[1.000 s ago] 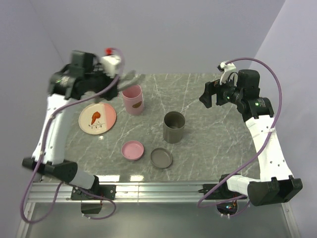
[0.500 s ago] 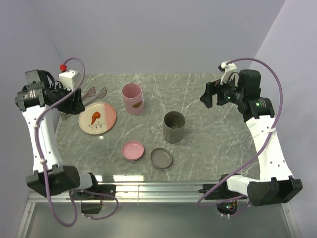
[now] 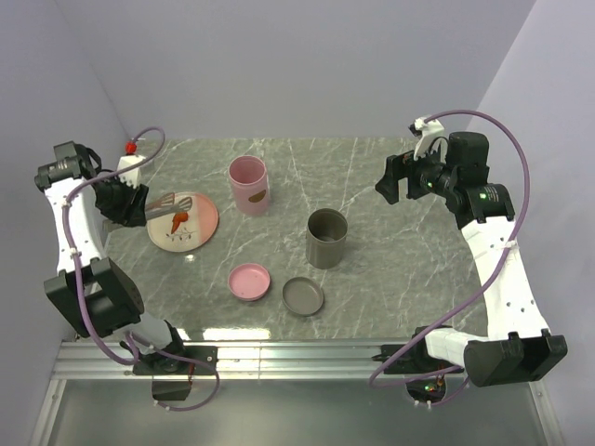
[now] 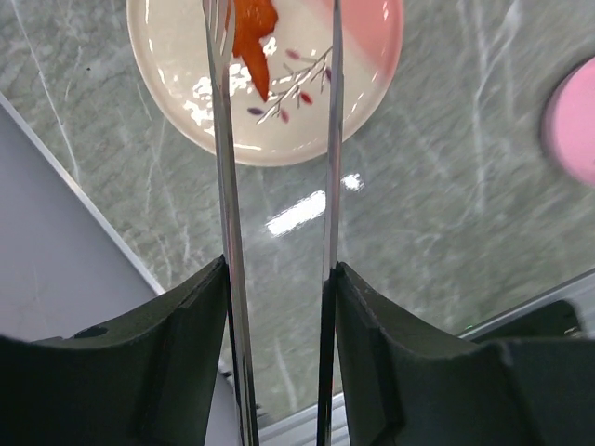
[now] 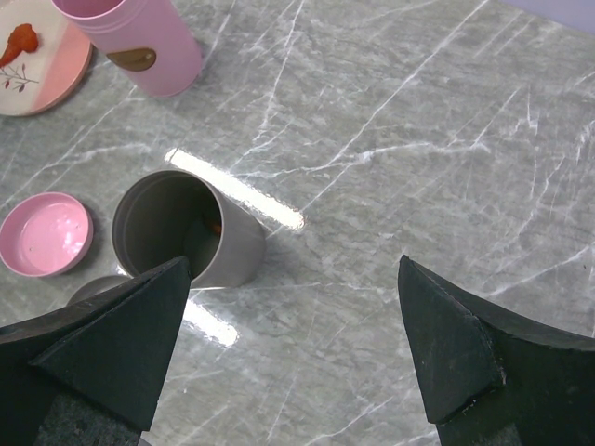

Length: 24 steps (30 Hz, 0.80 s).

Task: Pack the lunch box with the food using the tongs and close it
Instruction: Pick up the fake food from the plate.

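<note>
Tongs [image 4: 223, 186] over the shrimp piece [image 4: 253, 28]
The left end effector [image 4: 279, 279] clamps the stiff, slick tongs; the right end effector [image 5: 293, 307] gapes empty. The soft piece likely needs a gentle mid-body pinch.

Top view looked steeply down from high above the near edge, whole worktop [image 3: 325, 177] in frame. Left wrist view sat close, facing down past the left claw [image 4: 279, 269] along the tongs [image 4: 221, 139] to the plate [image 4: 167, 56]. Right wrist view sat higher; grey cup [image 5: 172, 223], pink cup [image 5: 139, 42] and plate corner at upper left, all shared with top view.
</note>
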Motion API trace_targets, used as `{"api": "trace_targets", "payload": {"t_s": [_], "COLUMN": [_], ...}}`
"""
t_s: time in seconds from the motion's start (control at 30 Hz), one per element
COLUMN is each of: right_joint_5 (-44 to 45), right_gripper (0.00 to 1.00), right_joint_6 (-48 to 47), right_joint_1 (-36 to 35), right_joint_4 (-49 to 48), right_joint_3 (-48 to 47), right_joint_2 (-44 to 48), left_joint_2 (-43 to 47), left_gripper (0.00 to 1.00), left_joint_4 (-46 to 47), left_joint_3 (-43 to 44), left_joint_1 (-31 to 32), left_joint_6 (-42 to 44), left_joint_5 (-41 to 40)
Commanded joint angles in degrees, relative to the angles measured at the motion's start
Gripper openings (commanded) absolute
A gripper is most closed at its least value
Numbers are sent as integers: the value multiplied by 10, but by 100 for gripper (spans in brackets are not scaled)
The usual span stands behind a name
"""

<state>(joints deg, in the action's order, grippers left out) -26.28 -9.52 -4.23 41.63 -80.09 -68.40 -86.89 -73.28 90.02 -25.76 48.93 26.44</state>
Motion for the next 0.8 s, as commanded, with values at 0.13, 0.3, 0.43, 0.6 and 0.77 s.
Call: {"api": "trace_targets", "payload": {"t_s": [0.13,0.3,0.43,0.6,0.77], "right_joint_5": [-3,-4,-3,-3,-4], "right_gripper": [99,99,99,99,99], "right_joint_6": [-1,3,4,4,6], "right_joint_1": [5,6,5,5,5], "right_joint_4": [-2,-1,2,6,7], "right_joint_3": [-9,-11,-16,-23,-28], "right_joint_2": [10,7,2,-4,-9], "left_joint_2": [-25,-46,-61,-73,-66], "left_gripper": [52,52,53,53,53], "left_joint_4": [54,88,97,91,106], "left_joint_3": [-29,-39,-42,-48,-74], "left_joint_1": [-4,-4,-4,-4,-4], "left_joint_6": [91,95,102,108,111], "left_joint_5": [-26,-41,-42,-36,-36]}}
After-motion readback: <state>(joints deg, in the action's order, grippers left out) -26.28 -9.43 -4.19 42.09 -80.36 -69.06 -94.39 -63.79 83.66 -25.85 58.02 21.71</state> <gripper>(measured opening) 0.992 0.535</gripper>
